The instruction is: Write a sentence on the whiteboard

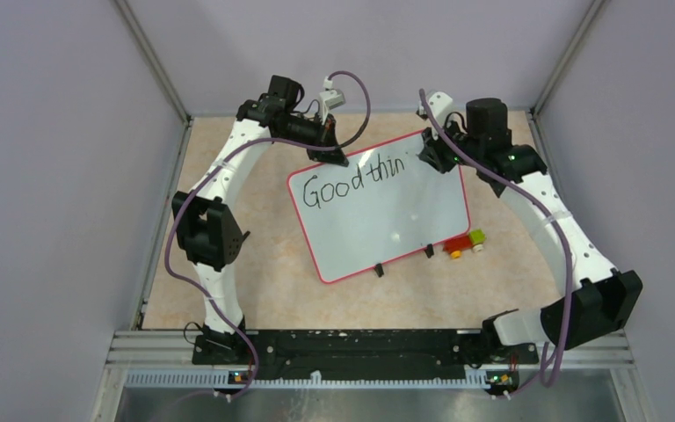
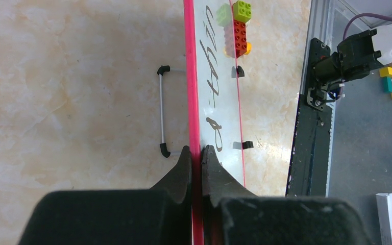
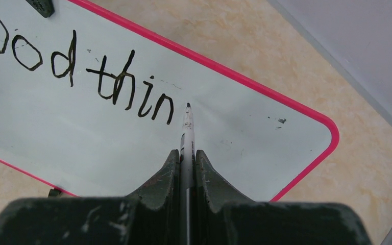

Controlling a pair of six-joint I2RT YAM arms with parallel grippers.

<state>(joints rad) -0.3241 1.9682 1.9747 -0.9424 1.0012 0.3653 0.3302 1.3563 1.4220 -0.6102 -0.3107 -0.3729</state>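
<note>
The whiteboard (image 1: pixel 387 224) with its red frame lies tilted on the table. The sentence (image 1: pixel 360 180) reads "Good thin" in black; the right wrist view shows "ood thin" (image 3: pixel 81 76). My left gripper (image 1: pixel 327 156) is shut on the board's far red edge (image 2: pixel 194 102), seen edge-on in the left wrist view, jaws either side of it (image 2: pixel 196 153). My right gripper (image 1: pixel 431 156) is shut on a white marker (image 3: pixel 187 138); its black tip sits just right of the last "n", close over the board (image 3: pixel 245 132).
A toy of red, yellow and green bricks (image 1: pixel 464 243) lies by the board's near right corner, also in the left wrist view (image 2: pixel 239 28). The board's two black feet (image 1: pixel 378 270) point toward me. A wire stand (image 2: pixel 162 112) sticks out behind the board. Grey walls enclose the table.
</note>
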